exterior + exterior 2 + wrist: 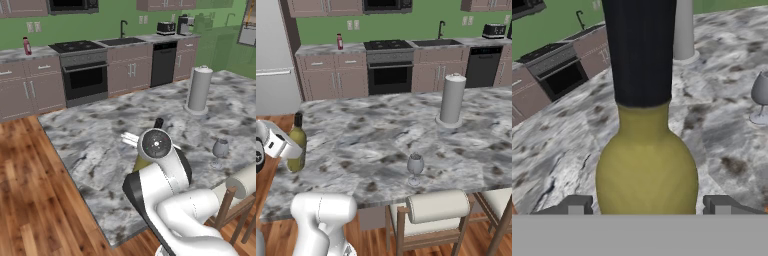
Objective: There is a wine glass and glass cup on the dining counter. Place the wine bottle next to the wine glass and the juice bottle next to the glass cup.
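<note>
Right, wine step: your gripper (647,205) brackets the wine bottle (646,165); grip unclear. Next, carry it beside the wine glass (760,97), ahead-right.

Olive-yellow wine bottle (646,170) with a black neck; grey-white marbled counter (381,135); clear greyish wine glass (415,167); small dark red juice bottle (339,41); green wall (421,21).

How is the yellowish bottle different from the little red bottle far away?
The wine bottle is olive-yellow with a black neck; the juice bottle is dark red. The wine bottle is above the dining counter, right at the pincer; the juice bottle stands apart on the wall counter by the stove. Only the juice bottle stands upright.
</note>
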